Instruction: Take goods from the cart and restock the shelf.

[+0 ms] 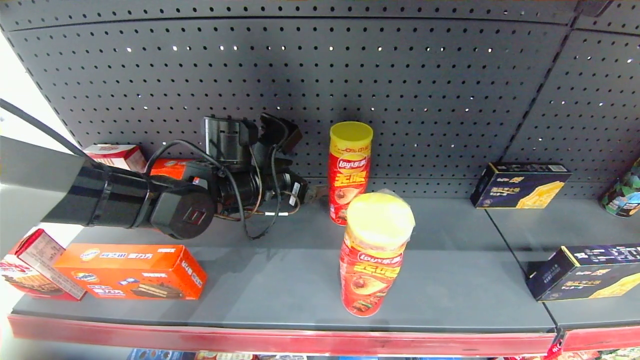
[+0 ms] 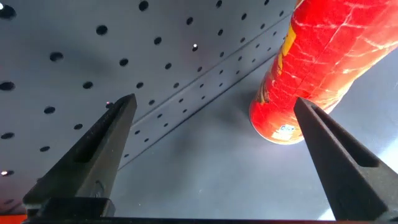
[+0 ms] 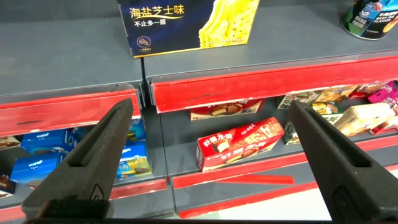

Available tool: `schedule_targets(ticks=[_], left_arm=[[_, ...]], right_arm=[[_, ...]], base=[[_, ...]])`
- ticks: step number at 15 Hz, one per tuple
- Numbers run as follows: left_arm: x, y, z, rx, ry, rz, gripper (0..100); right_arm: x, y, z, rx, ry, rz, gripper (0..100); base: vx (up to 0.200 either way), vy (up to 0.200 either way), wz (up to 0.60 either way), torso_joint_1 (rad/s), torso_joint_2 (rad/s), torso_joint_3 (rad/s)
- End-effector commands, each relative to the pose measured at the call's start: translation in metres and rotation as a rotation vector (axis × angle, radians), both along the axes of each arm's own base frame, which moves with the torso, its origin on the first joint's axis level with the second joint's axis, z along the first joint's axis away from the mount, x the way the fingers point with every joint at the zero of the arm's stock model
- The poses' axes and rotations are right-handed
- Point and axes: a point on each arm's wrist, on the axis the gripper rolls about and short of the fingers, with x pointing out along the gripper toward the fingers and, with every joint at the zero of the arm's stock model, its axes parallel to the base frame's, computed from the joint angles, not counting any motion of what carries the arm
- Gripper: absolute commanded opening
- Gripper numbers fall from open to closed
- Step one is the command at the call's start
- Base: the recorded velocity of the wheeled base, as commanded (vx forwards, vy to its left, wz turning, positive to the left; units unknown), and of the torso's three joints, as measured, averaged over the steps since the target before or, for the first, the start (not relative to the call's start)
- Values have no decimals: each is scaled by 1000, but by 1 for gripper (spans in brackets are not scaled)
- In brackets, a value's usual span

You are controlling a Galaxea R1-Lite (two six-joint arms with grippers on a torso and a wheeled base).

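Seemingly the step in hand was the letting-go of a stocked can, so doing it well would mean backing the left gripper straight out along its own line, low over the shelf, without swinging the nearer finger sideways into the rear chip can. That can stood upright just ahead of the fingertips and a little to one side of the gap, close to the perforated back panel beyond it. A tall narrow can of that kind would likely tip at a slight nudge, so any sideways drift was the main risk. In the left wrist view the left gripper was spread wide and held nothing; the rear chip can lay beside one fingertip rather than between the two, and whether that tip brushed it could not be told. A second chip can stood upright ahead of and to the side of the gripper, nearer the shelf's front edge, and should be kept out of the arm's way on the retreat. The right gripper was likewise spread and empty, hanging away from the shelf face with the lower tiers of boxed goods beyond it.
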Motion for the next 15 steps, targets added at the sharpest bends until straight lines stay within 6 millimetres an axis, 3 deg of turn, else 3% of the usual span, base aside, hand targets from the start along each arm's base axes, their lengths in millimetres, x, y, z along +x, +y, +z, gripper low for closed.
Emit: schedule_targets(ticks=[1,15], left_arm=[[1,0,-1,0,3,0,100],[7,-6,-11,24,13,42,100]], right_arm=[[0,0,0,0,1,0,100],[0,0,0,-1,2,0,100]], base=[[0,0,0,0,0,0],[0,0,0,0,0,0]])
